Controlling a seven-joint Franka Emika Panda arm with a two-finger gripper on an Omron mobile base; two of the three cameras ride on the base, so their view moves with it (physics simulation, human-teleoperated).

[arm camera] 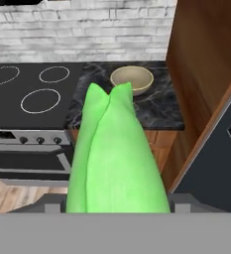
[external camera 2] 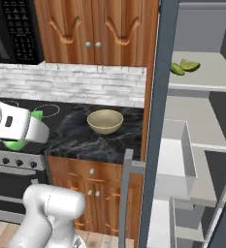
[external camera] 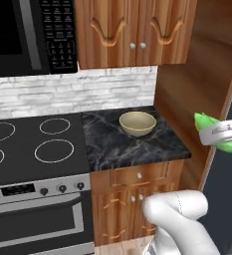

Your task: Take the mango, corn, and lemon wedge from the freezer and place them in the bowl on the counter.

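Observation:
My gripper [external camera: 221,133] is shut on the corn [external camera: 205,120], a bright green husked ear that sticks out on both sides of the hand. It hangs in the air in front of the counter [external camera: 112,144]. In the hand view the corn [arm camera: 117,158] fills the middle, its tip pointing at the tan bowl [arm camera: 132,79]. The bowl [external camera: 137,123] stands with nothing in it at the counter's back right. The lemon wedge [external camera 2: 191,65] lies on an upper freezer shelf beside a darker green oval thing [external camera 2: 177,69]; whether that is the mango I cannot tell.
A black stove top [external camera: 33,144] with ring marks adjoins the counter on the left, under a microwave [external camera: 23,35]. A tall wooden side panel [external camera: 197,74] stands between counter and freezer. The freezer's bar handle [external camera 2: 125,193] and clear drawer [external camera 2: 175,160] jut out low.

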